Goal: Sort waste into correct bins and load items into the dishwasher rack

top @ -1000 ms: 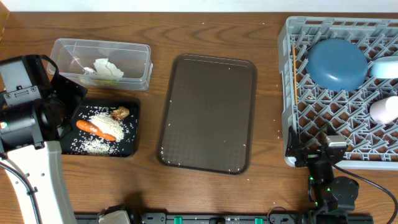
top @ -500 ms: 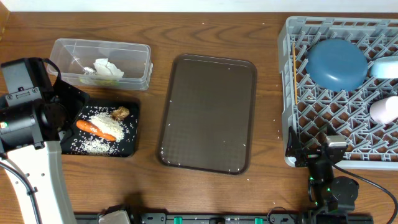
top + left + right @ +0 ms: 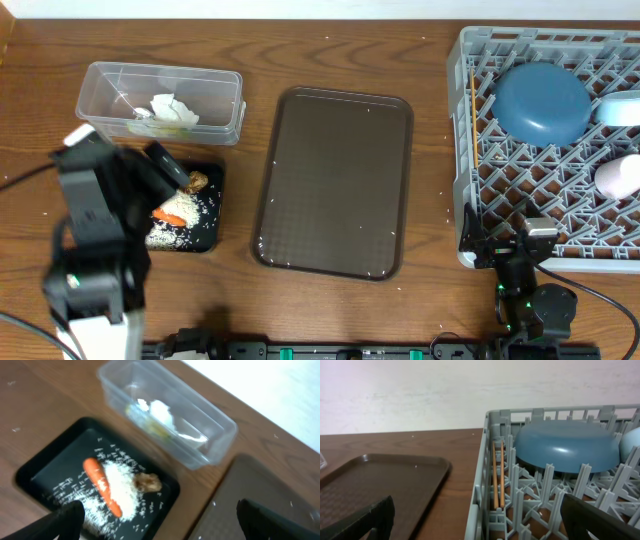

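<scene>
Brown serving tray (image 3: 333, 180) between black tray (image 3: 37, 472) and grey rack (image 3: 463, 150); left gripper (image 3: 160, 527), right gripper (image 3: 480, 525) both wide apart, empty

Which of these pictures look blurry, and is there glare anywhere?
Left wrist view: everything is soft and smeared, the carrot, rice and clear tub included. Overhead view: only the left arm is blurred; the dishwasher rack is sharp. Right wrist view: crisp, with a pale sheen on the blue dish.
</scene>
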Motion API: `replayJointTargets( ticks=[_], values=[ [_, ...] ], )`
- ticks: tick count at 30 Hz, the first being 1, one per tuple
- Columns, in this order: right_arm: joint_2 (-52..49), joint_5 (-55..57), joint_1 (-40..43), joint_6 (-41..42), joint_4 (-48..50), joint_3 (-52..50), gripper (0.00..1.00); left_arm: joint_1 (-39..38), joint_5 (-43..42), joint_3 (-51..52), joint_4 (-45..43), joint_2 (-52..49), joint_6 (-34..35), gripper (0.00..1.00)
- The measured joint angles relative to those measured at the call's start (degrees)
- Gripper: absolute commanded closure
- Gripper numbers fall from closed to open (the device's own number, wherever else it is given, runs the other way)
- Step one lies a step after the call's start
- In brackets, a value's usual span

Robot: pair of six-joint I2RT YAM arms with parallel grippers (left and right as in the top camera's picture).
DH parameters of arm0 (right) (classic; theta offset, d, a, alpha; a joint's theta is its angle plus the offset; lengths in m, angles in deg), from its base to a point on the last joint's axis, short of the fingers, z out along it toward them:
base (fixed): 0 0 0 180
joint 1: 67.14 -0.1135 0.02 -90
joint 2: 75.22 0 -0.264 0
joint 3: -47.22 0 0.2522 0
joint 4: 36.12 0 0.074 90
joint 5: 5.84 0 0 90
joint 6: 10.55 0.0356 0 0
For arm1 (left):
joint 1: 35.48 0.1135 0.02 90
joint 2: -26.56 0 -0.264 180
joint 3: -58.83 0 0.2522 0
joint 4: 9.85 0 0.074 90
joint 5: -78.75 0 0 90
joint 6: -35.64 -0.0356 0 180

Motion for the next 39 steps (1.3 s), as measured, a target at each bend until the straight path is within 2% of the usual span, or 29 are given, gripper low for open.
replayJointTargets(
  ticks=[5, 11, 23, 39],
  values=[
    [0.0, 0.0, 0.0, -0.1, -0.1, 0.0, 0.01, -1.1, -4.5, 16.6, -14.2, 11.1, -4.2, 0.02],
    [0.0, 0.0, 0.0, -0.2, 0.0, 0.0, 0.01, -1.1, -7.2, 34.3, -27.4, 22.3, -6.4, 0.02],
    [0.0, 0.0, 0.0, -0.2, 0.0, 0.0, 0.01, -1.6, -11.7, 58.8, -54.1, 34.7, -8.1, 0.02],
    [0.0, 0.0, 0.0, -0.2, 0.0, 0.0, 0.01, -2.3, -11.8, 60.8, -44.2, 43.8, -14.5, 0.02]
  ],
)
